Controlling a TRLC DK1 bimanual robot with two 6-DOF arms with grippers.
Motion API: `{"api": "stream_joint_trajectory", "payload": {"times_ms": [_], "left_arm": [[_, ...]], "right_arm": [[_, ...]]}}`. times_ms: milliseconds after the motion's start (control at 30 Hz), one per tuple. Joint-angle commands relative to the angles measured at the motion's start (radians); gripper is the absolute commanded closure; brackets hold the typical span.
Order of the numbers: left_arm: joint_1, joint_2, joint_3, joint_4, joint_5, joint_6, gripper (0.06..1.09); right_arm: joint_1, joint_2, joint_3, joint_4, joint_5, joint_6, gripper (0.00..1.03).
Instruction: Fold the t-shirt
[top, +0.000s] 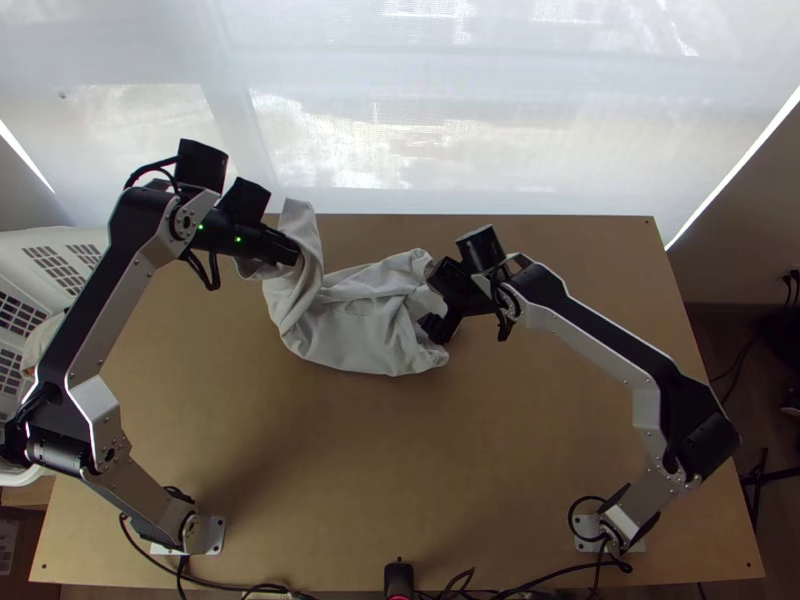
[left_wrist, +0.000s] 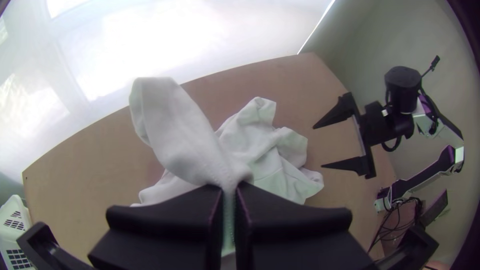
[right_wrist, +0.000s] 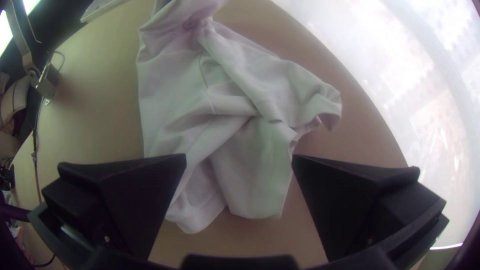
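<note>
One part of the bunched t-shirt (top: 365, 325) is pinched and raised by the left hand (left_wrist: 229, 189), presumably for straightening, while the rest is left crumpled on the worktop (top: 400, 470), where the right hand (right_wrist: 239, 159) is held wide, probably for a second grip.

The left gripper (top: 290, 253) hides the pinched part of the off-white fabric t-shirt (top: 350, 335); the right gripper (top: 436, 300) covers some of its right end. Beyond the left edge of the light wooden table (top: 330, 470), a white plastic basket (top: 50, 238) is cut off, its contents too unclear to identify.
</note>
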Motion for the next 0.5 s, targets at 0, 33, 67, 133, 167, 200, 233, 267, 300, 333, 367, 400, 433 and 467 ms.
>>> {"api": "stream_joint_trajectory", "payload": {"times_ms": [0,33,67,133,167,200,233,267,300,333,367,400,433,467], "left_arm": [[-0.05,0.012,0.069,-0.025,0.004,0.001,1.05],[-0.051,0.012,0.075,-0.031,0.004,0.002,1.05],[-0.054,0.009,0.078,-0.031,0.007,0.002,1.05],[-0.059,0.003,0.084,-0.033,0.015,0.002,1.05],[-0.062,0.0,0.087,-0.033,0.023,0.002,1.05],[-0.065,-0.003,0.09,-0.033,0.033,0.002,1.05],[-0.07,-0.003,0.096,-0.033,0.038,0.004,1.05],[-0.079,-0.003,0.104,-0.033,0.038,0.004,1.05],[-0.085,-0.003,0.112,-0.033,0.039,0.005,1.05],[-0.093,-0.003,0.119,-0.033,0.044,0.008,1.05],[-0.099,-0.002,0.13,-0.033,0.056,0.01,1.05],[-0.105,0.0,0.141,-0.031,0.059,0.01,1.05],[-0.114,0.004,0.153,-0.033,0.061,0.011,1.05],[-0.12,0.007,0.164,-0.033,0.063,0.011,1.05]], "right_arm": [[0.05,0.137,0.046,0.047,0.0,0.003,0.05],[0.057,0.156,0.049,0.056,0.0,0.007,0.05],[0.064,0.173,0.051,0.067,0.0,0.009,0.05],[0.074,0.208,0.052,0.088,0.0,0.018,0.05],[0.079,0.223,0.052,0.094,0.0,0.023,0.05],[0.085,0.24,0.055,0.1,0.0,0.026,0.05],[0.088,0.255,0.057,0.105,0.0,0.027,0.05],[0.091,0.268,0.055,0.116,0.0,0.027,0.05],[0.093,0.281,0.055,0.12,0.002,0.027,0.05],[0.093,0.294,0.057,0.126,0.003,0.027,0.05],[0.093,0.309,0.058,0.131,0.006,0.027,0.05],[0.093,0.32,0.06,0.136,0.008,0.027,0.05],[0.093,0.329,0.063,0.142,0.009,0.027,0.05],[0.093,0.34,0.066,0.143,0.011,0.029,0.05]]}}
